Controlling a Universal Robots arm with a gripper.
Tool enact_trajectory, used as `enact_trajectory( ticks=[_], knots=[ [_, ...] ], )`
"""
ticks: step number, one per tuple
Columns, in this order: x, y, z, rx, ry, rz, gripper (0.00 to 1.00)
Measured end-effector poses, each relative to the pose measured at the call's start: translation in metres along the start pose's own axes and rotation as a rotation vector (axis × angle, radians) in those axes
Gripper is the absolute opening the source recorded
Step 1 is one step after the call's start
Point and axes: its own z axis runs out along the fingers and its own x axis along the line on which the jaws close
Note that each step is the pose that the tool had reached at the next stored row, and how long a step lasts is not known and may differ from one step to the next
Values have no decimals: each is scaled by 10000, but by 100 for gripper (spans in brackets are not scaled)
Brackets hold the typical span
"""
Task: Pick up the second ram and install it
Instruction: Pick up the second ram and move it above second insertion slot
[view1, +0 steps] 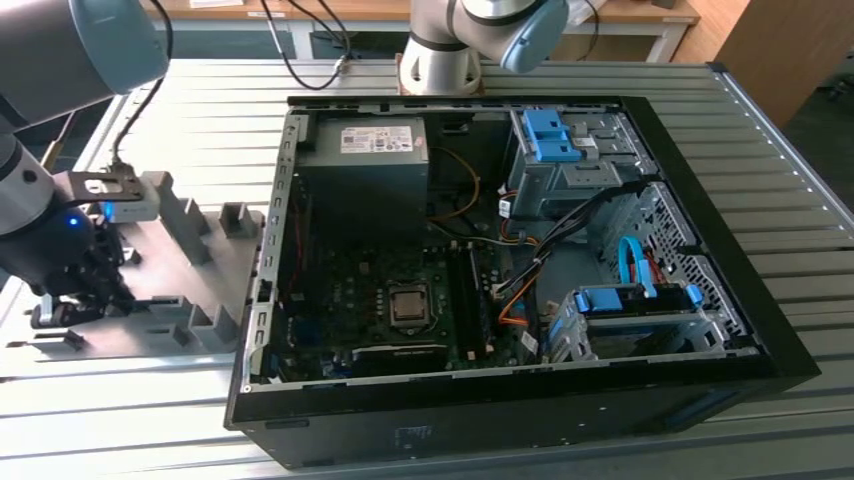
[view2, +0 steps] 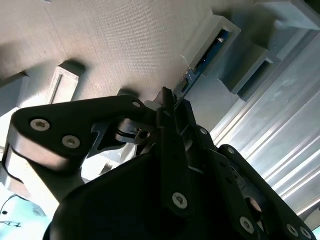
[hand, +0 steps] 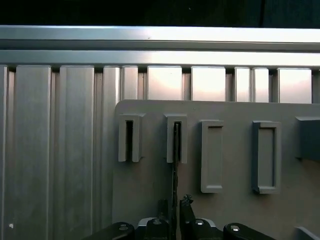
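I count one second ram (view2: 210, 51), edge-up in one of four grey holder blocks (hand: 212, 156); end effector (hand: 174, 202) narrowed, not yet gripping it.

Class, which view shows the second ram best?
The second wrist view: the second ram shows its flat side in a holder block by the gripper. The first wrist view shows it edge-on; the exterior view, too small to tell.

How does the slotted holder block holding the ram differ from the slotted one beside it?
The ram block holds the second ram on edge; the neighbouring block shows no stick. The neighbouring block sits nearer the plate's edge than the ram block. Both are grey, narrow, same-sized.
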Motion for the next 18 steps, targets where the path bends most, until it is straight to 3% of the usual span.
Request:
enact_trajectory(
  ticks=[3, 8, 14, 18],
  knots=[
    [-1, 0, 10, 0, -162, -12, 24],
    [4, 0, 16, -2, -158, -12, 24],
    [6, -1, 19, 2, -56, -13, 24],
    [6, -1, 18, 0, -39, -14, 24]
  ],
)
